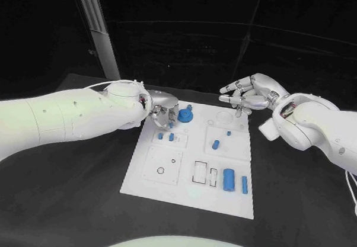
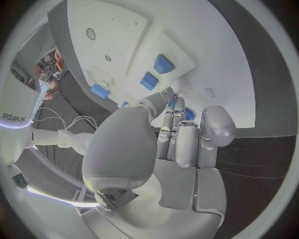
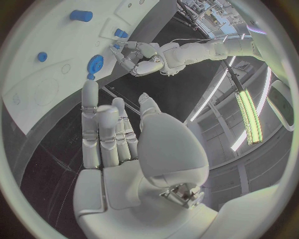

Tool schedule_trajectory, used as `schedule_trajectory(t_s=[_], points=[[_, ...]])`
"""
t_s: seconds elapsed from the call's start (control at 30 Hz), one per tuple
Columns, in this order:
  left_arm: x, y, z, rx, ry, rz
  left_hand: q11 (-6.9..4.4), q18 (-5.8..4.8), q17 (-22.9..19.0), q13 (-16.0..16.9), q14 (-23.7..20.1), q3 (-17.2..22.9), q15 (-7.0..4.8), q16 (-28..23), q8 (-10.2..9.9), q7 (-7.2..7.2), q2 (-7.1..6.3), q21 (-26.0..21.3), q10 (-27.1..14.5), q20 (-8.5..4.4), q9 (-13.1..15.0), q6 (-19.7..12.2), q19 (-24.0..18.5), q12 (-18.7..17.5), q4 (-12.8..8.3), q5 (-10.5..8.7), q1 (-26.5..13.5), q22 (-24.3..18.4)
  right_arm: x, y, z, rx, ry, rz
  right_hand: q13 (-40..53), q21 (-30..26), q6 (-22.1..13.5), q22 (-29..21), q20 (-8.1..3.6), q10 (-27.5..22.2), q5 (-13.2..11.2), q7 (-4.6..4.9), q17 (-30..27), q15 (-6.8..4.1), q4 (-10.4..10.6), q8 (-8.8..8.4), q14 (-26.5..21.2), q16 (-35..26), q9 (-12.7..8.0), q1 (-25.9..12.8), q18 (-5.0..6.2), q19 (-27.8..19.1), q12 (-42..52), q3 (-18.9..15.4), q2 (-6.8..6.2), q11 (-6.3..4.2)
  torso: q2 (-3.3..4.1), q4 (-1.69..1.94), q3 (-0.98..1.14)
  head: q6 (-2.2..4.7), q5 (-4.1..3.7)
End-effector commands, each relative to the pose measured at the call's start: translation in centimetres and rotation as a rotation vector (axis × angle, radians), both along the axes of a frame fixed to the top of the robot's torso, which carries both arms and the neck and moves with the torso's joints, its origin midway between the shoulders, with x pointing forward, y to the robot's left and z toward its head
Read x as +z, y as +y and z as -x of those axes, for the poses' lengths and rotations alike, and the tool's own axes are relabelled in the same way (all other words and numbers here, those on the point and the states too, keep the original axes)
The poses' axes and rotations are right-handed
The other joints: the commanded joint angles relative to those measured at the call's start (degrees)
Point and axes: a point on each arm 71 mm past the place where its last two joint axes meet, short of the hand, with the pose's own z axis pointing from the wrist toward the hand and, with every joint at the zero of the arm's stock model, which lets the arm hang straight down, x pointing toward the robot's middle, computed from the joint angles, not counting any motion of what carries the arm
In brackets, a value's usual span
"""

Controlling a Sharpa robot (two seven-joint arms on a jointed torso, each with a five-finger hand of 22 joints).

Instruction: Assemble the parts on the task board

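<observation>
The white task board [image 1: 192,178] lay mid-worktop, blue parts [image 1: 229,178] on it. The left hand [image 1: 162,111] hovered at the board's far-left corner, fingers curled; whether it held anything was unclear. The right hand [image 1: 249,94], fingers apart, empty, hung beyond the far edge.

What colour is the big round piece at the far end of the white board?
Blue. The big round piece on the task board shows best in the head view.

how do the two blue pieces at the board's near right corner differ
The thick blue cylinder is wider and stubbier than the thin blue bar on its right. The cylinder looks rounded, the bar slim and flat-sided. Both lie lengthwise, side by side and apart, on the task board, neither touched by a hand.
</observation>
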Motion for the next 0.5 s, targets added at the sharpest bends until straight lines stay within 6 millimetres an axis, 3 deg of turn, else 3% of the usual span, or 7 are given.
schedule_trajectory(t_s=[0.03,0.5], points=[[-0.21,0.11,0.02,-0.004,0.014,-0.018,0.27,-1.05,-0.14,0.01,1.16,-0.18,-0.09,-0.08,-0.33,-0.11,-0.14,0.19,0.24,0.04,-0.01,0.29,0.12,-0.36,0.22,0.29,-0.54,0.03,0.19,0.06,-0.02,0.005,-0.009,-0.004,-0.07,-0.36,-0.49,-0.06,0.04,-0.39,0.19,0.00,0.07,0.10,-0.05,0.21,0.10,-0.08,0.07,0.35,0.34,0.55,0.16,-0.12,0.19,-0.01,0.00,-0.02,0.00,0.01,0.01],[-0.31,-0.11,-0.02,-0.008,0.012,-0.017,0.82,-1.05,-0.33,-0.11,1.10,-0.45,0.31,-0.05,-1.67,0.32,-0.57,0.04,-1.22,0.30,-0.25,-1.10,-0.03,-1.96,0.34,0.30,-1.17,0.00,0.18,0.10,-0.02,0.006,-0.009,-0.004,-0.07,-0.36,-0.49,-0.06,0.04,-0.39,0.19,0.00,0.07,0.10,-0.05,0.21,0.10,-0.08,0.07,0.35,0.34,0.55,0.16,-0.12,0.19,-0.01,0.01,0.01,0.00,-0.03,-0.06]])
